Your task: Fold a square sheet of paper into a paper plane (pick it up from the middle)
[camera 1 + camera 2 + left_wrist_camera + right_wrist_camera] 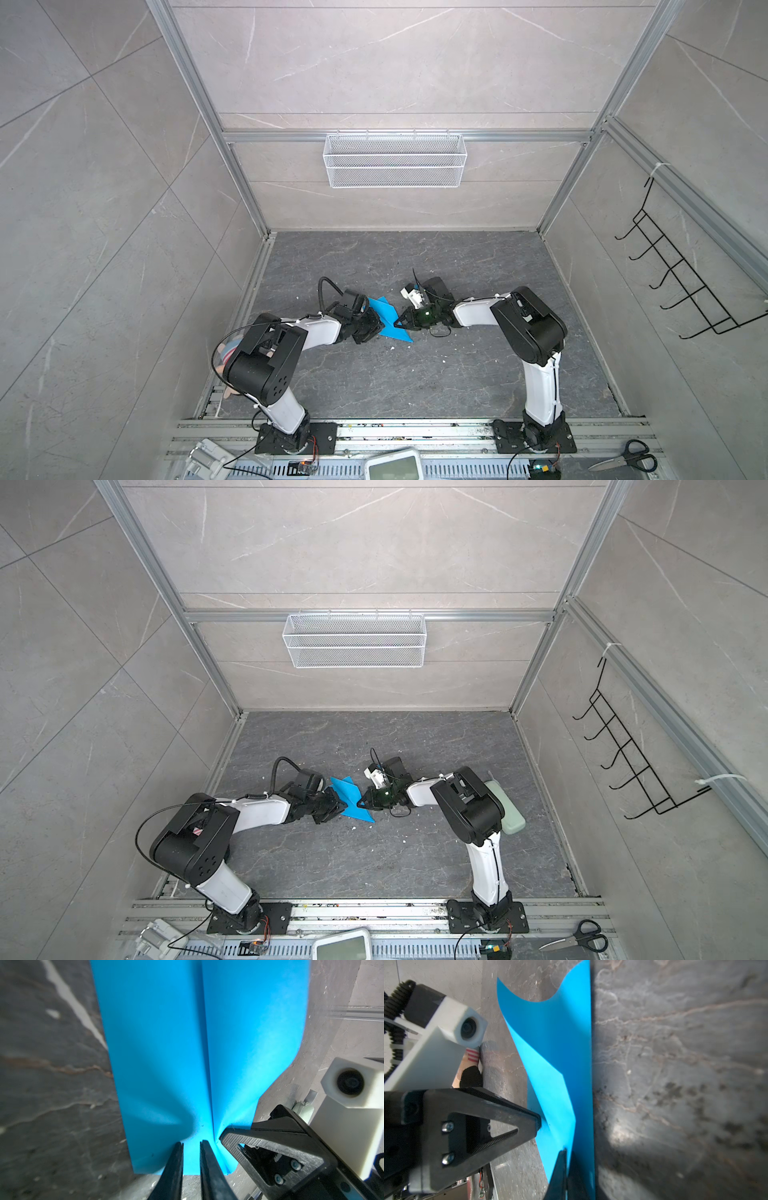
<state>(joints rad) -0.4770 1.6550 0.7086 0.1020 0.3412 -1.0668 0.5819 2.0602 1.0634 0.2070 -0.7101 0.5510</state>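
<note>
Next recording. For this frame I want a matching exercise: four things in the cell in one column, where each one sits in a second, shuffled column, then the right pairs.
Things
1. blue paper
2. white mesh basket
3. scissors
4. black hook rack

Places
A. mounted on the right-hand wall
B. lying at the front right corner of the cell
C. near the middle of the dark tabletop
D. hung from the back rail

Pairs: 1-C, 2-D, 3-B, 4-A
</note>
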